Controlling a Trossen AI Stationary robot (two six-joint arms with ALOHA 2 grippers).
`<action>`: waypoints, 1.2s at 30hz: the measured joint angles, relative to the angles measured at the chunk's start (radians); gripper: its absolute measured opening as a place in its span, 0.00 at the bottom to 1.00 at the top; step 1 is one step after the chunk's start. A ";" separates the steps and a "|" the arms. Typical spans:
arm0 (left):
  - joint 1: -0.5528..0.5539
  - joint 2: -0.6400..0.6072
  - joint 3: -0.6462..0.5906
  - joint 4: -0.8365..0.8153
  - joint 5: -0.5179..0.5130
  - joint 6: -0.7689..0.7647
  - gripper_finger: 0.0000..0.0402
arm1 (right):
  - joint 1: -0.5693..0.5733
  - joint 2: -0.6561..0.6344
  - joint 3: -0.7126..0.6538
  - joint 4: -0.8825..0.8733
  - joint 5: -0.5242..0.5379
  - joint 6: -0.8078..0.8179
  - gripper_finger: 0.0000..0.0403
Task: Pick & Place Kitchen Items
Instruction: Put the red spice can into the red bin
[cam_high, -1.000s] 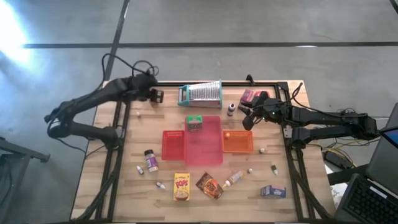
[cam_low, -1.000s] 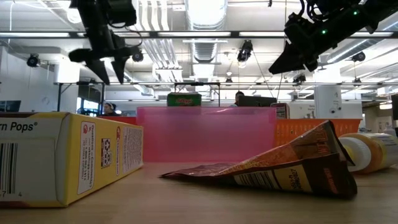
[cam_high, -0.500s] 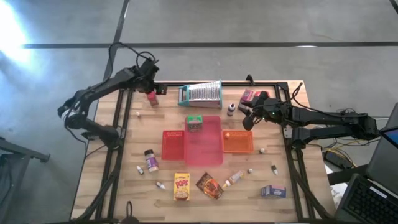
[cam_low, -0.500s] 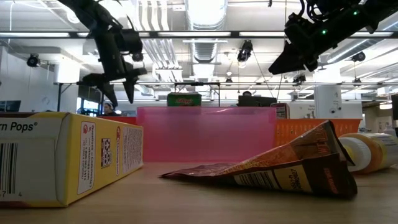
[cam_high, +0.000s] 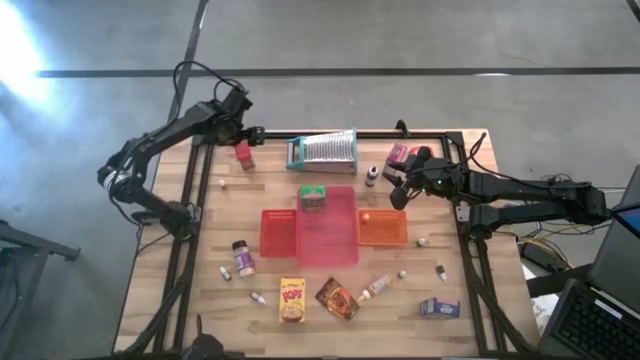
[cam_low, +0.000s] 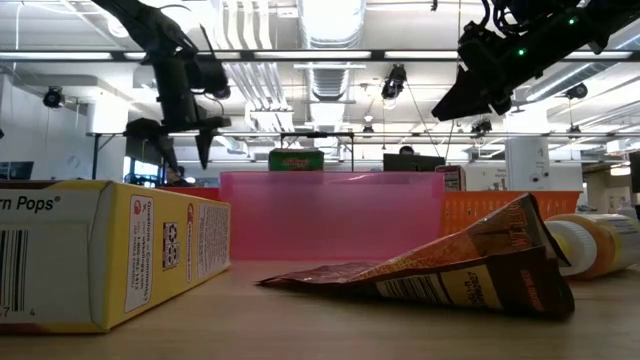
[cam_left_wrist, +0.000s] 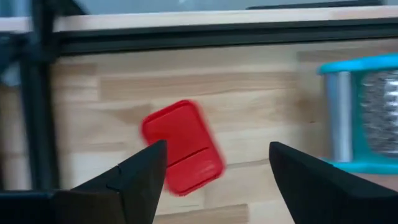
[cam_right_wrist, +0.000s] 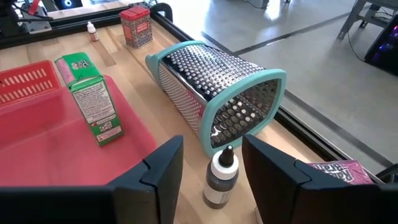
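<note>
Landmark: ribbed silver metal grater with teal frame (cam_high: 323, 151).
My left gripper (cam_high: 243, 135): fingers spread, holding nothing, above small red box (cam_left_wrist: 182, 146) lying beside the grater.
My right gripper (cam_right_wrist: 210, 163): fingers apart, empty, over small dark bottle (cam_right_wrist: 219, 178) by the grater's mouth.

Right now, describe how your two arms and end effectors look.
Both arms are dark, slim and jointed, with black cables looping off them. The left end effector has two black, wedge-shaped fingers. The right end effector has the same, and green lights glow on its arm.
</note>
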 joint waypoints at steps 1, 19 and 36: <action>0.000 0.000 0.000 -0.006 -0.018 -0.011 0.71 | 0.000 0.000 0.000 0.000 0.000 0.000 0.38; 0.001 0.000 -0.009 -0.013 -0.037 -0.154 0.71 | 0.000 0.000 0.000 0.000 -0.002 0.011 0.32; -0.005 0.135 -0.029 0.018 -0.067 -0.181 0.71 | 0.000 0.000 0.000 0.000 -0.003 0.000 0.44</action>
